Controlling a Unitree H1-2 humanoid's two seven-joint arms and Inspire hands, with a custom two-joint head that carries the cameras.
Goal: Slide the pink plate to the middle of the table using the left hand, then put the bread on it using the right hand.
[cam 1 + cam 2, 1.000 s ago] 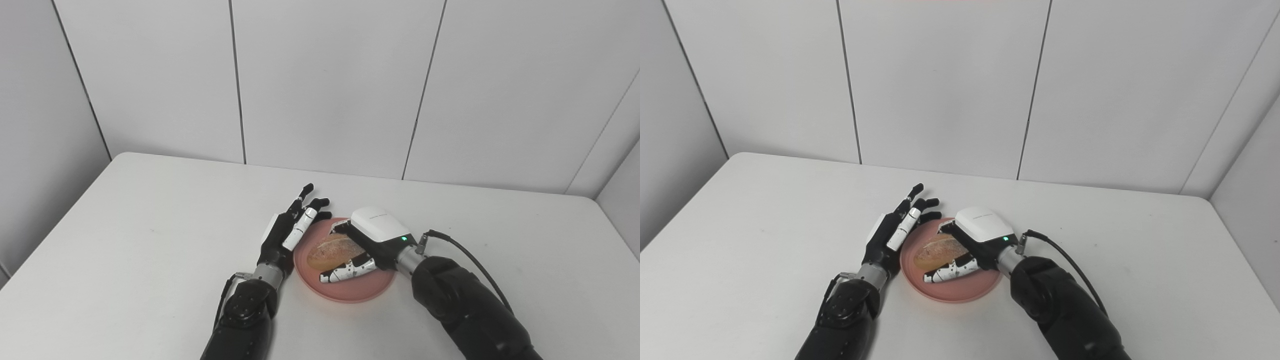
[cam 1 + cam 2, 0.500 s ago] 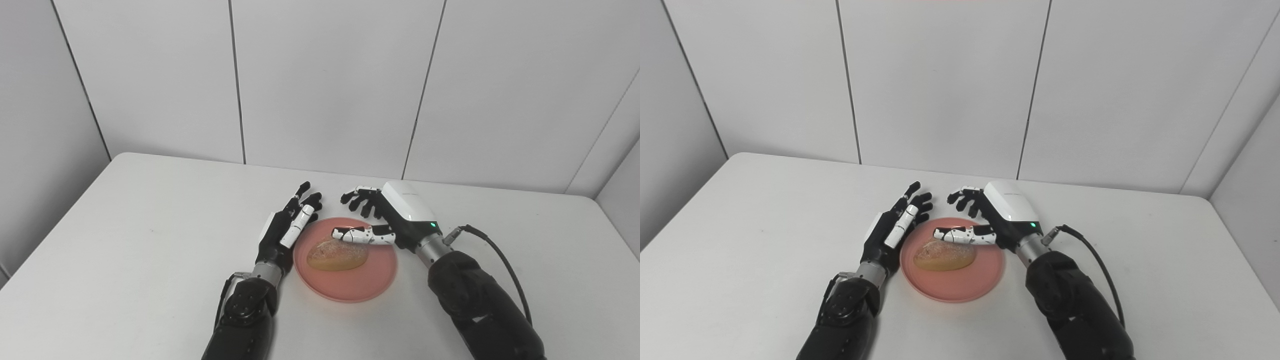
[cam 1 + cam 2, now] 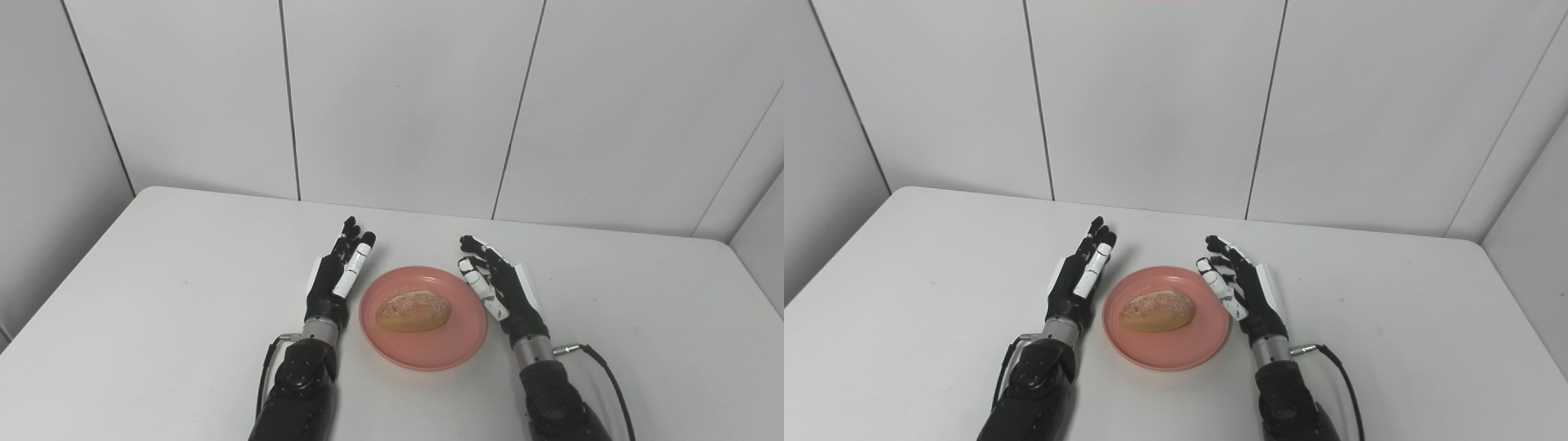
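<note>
Left eye view: the golden-brown oval bread roll (image 3: 414,310) lies on the round pink plastic plate (image 3: 429,355) near the middle of the white table (image 3: 153,294), so both steps look done. The left hand (image 3: 335,278) and right hand (image 3: 501,289) flank the plate, fingers spread, holding nothing; next is only to draw the arms clear. Right eye view adds just the right wrist cable (image 3: 1338,367) in full.

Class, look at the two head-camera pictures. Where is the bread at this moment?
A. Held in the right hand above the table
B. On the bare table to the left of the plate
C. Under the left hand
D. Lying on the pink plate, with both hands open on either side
D: the bread lies on the pink plate, while the left hand and right hand stand open beside it, holding nothing.
</note>
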